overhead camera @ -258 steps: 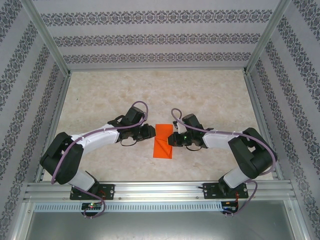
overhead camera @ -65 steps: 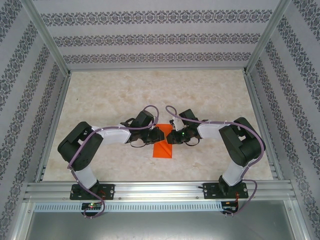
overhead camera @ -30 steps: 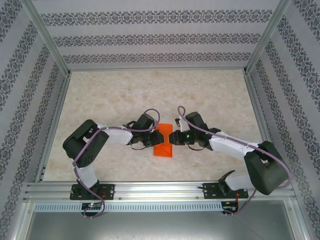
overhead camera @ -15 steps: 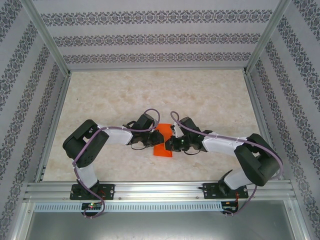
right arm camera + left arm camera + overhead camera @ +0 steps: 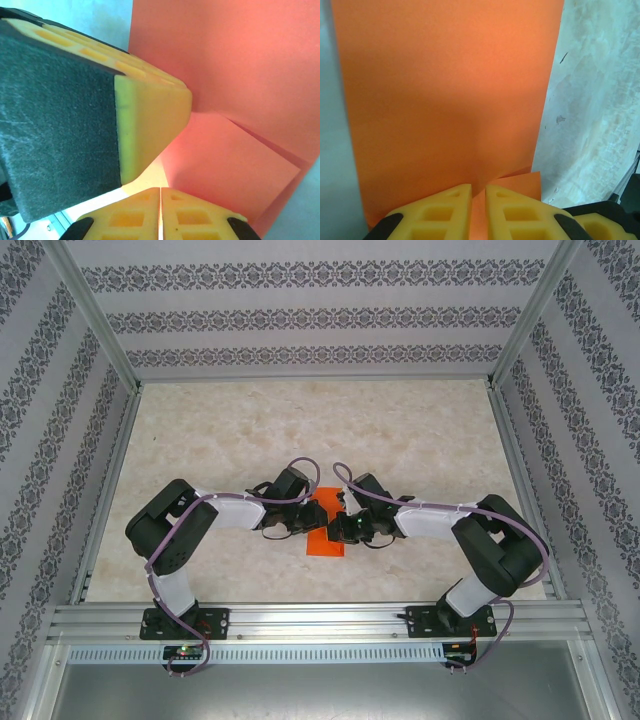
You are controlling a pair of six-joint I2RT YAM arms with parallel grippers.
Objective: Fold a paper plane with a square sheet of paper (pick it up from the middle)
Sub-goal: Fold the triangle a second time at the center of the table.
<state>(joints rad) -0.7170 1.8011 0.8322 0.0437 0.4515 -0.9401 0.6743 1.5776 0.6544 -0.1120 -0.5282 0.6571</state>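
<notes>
The square sheet of paper (image 5: pixel 322 544) is bright orange and lies folded into a narrow strip at the table's centre, between both grippers. My left gripper (image 5: pixel 312 517) reaches it from the left. In the left wrist view that gripper (image 5: pixel 478 189) is shut on the sheet (image 5: pixel 445 90), with orange paper in the thin gap between its yellow fingers. A small folded corner flap (image 5: pixel 522 181) sticks out beside them. My right gripper (image 5: pixel 336 526) comes in from the right. In its own view it (image 5: pixel 160 189) is shut at the sheet's edge, facing a left finger (image 5: pixel 150 110) and a folded flap (image 5: pixel 225 165).
The marbled table (image 5: pixel 300 430) stretches wide behind and to both sides of the paper. Aluminium rails (image 5: pixel 320 620) run along the near edge, and patterned walls (image 5: pixel 320 320) enclose the other three sides.
The right arm has drawn its elbow in, and its gripper has slid left and slightly nearer over the paper. The left gripper has moved right and down, and the sheet has stayed put.
</notes>
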